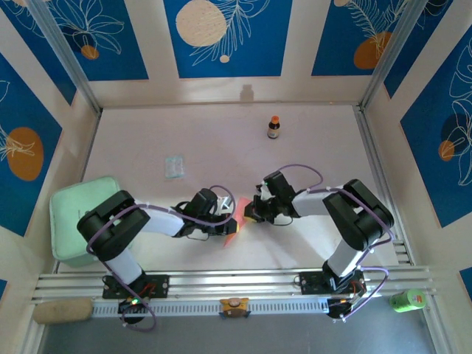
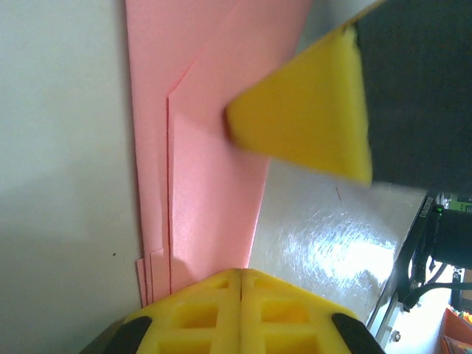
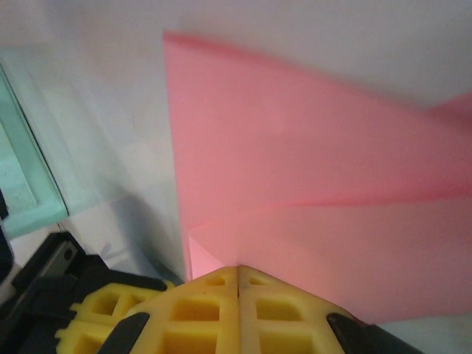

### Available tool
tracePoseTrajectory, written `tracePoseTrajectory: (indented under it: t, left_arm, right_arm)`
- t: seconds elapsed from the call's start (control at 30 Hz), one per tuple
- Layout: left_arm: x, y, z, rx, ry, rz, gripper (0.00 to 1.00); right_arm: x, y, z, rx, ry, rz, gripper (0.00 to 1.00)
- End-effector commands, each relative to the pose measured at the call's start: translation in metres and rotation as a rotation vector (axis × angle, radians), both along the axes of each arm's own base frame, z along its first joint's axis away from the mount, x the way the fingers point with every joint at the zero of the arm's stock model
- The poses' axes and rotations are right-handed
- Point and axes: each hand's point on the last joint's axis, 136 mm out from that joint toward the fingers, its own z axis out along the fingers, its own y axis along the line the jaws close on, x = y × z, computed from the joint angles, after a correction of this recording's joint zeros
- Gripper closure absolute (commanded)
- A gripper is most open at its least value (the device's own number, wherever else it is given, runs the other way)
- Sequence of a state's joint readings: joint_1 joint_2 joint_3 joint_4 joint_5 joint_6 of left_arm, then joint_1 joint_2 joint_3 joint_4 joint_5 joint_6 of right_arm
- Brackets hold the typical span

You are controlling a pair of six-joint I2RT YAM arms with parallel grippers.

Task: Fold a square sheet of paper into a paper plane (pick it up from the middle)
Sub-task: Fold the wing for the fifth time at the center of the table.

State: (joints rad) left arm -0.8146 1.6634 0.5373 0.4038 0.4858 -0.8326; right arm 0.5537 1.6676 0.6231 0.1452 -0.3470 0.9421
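The salmon-pink square sheet of paper [image 1: 231, 232] lies on the table between the two arms, folded into several layers with long creases [image 2: 199, 184] [image 3: 310, 147], a narrow paper plane shape. My left gripper [image 1: 228, 220] [image 2: 241, 274] is shut, its tips down on the folded paper near one end. My right gripper [image 1: 250, 214] [image 3: 239, 270] is also shut, its tips on the paper. One yellow finger of the right gripper [image 2: 310, 118] sits on the paper in the left wrist view. I cannot tell whether either gripper pinches a layer.
A small brown bottle [image 1: 273, 127] stands at the back. A pale translucent packet [image 1: 174, 167] lies left of centre. A mint-green container [image 1: 77, 217] [image 3: 26, 192] sits at the left edge. A green object [image 1: 408, 299] and a beige roll [image 1: 63, 310] lie by the front rail.
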Motion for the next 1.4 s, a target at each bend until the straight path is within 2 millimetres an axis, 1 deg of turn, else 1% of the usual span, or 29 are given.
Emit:
tracePoseTrajectory:
  t: [0.0,0.2,0.37,0.47,0.53,0.67,0.73,0.8,0.87,1.0,1.07,1.13,1.2,1.27,1.37]
  left_arm:
    - [-0.03,0.034,-0.043,0.165,0.13,0.0,1.0]
    - [-0.029,0.033,-0.044,0.161,0.138,0.001,1.0]
    - [-0.029,0.031,-0.043,0.154,0.14,-0.003,1.0]
    - [-0.029,0.03,-0.042,0.15,0.139,-0.004,1.0]
    - [-0.029,0.03,-0.041,0.147,0.138,-0.004,1.0]
    - [-0.029,0.03,-0.039,0.143,0.131,-0.004,1.0]
    - [-0.028,0.029,-0.037,0.138,0.128,-0.003,1.0]
    - [-0.027,0.029,-0.036,0.137,0.126,-0.001,1.0]
    - [-0.026,0.028,-0.034,0.131,0.119,0.001,1.0]
    - [-0.026,0.027,-0.034,0.133,0.121,-0.004,1.0]
    - [-0.026,0.026,-0.035,0.126,0.124,-0.008,1.0]
    - [-0.027,0.025,-0.035,0.12,0.126,-0.009,1.0]
    - [-0.027,0.024,-0.033,0.112,0.124,-0.008,1.0]
    - [-0.027,0.024,-0.029,0.1,0.119,-0.009,1.0]
    - [-0.027,0.023,-0.016,0.072,0.097,-0.011,1.0]
  right_arm:
    - [0.018,-0.019,-0.008,-0.059,-0.005,-0.051,0.98]
    - [0.035,-0.045,-0.012,-0.054,-0.011,-0.121,0.98]
    - [0.052,-0.062,-0.003,-0.032,-0.041,-0.167,0.98]
    - [0.062,-0.069,0.004,-0.014,-0.057,-0.192,0.97]
    - [0.065,-0.068,0.017,0.017,-0.07,-0.189,0.97]
    - [0.065,-0.06,0.053,0.023,-0.153,-0.176,0.96]
    - [0.058,-0.054,0.061,0.023,-0.166,-0.157,0.96]
    - [0.049,-0.044,0.063,0.036,-0.163,-0.132,0.96]
    - [0.036,-0.028,0.06,0.054,-0.145,-0.094,0.96]
    - [0.005,-0.002,0.038,0.014,-0.083,-0.029,0.97]
    - [-0.006,0.004,0.025,-0.005,-0.052,-0.019,0.98]
    - [-0.014,0.005,0.011,-0.024,-0.024,-0.021,0.98]
    - [-0.016,0.002,0.001,-0.041,-0.003,-0.036,0.98]
    - [-0.018,-0.006,-0.01,-0.092,0.018,-0.051,0.98]
    - [-0.018,-0.013,-0.017,-0.123,0.03,-0.051,0.99]
